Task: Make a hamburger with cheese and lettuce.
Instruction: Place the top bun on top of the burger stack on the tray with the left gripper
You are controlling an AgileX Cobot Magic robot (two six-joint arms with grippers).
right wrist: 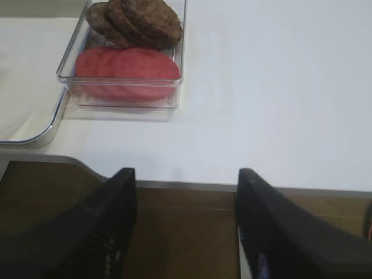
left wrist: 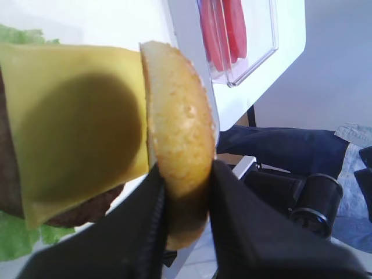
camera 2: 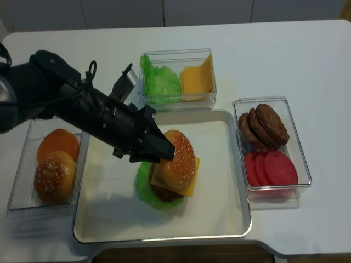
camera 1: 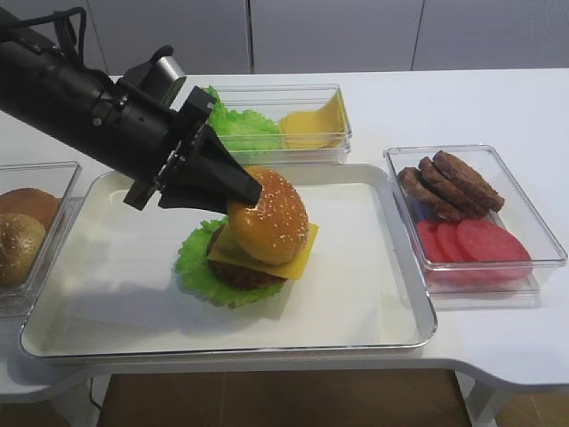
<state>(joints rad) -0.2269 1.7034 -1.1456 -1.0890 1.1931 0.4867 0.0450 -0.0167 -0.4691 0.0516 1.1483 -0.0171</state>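
- Exterior high view: a white table (camera 1: 462, 107) carries a large metal tray (camera 1: 116, 294) in the middle; on it sits the hamburger (camera 1: 253, 245), slightly left of the tray's centre.
- Left of the tray, a clear bin (camera 2: 22, 203) holds two loose buns (camera 2: 55, 167), one plain-topped and farther away, one sesame-topped and nearer.
- On the far side of the tray, a clear box (camera 1: 329, 107) holds a bunch of green leaves (camera 1: 240, 129) on its left and yellow slices (camera 1: 311, 124) on its right.
- Right of the tray, a third clear box (camera 1: 542, 240) holds brown patties (camera 1: 449, 182) at its far end and red round slices (camera 1: 476, 240) at its near end.
- The black left arm (camera 2: 60, 107) reaches in from the far left, angled down toward the tray.
- The left gripper (left wrist: 185, 192) is clamped on the edge of the sesame bun top (camera 1: 267, 213), which is tilted on edge, leaning against the stack and not flat.
- Under the bun lies the cheese (camera 1: 302, 258), a yellow square on a dark patty (camera 1: 240, 274).
- At the bottom is the lettuce (camera 1: 191, 262), its frilly edge showing to the left and on the near side.
- In the right wrist view, the right gripper (right wrist: 186, 232) hangs off the table's near edge, jaws spread apart and holding nothing.
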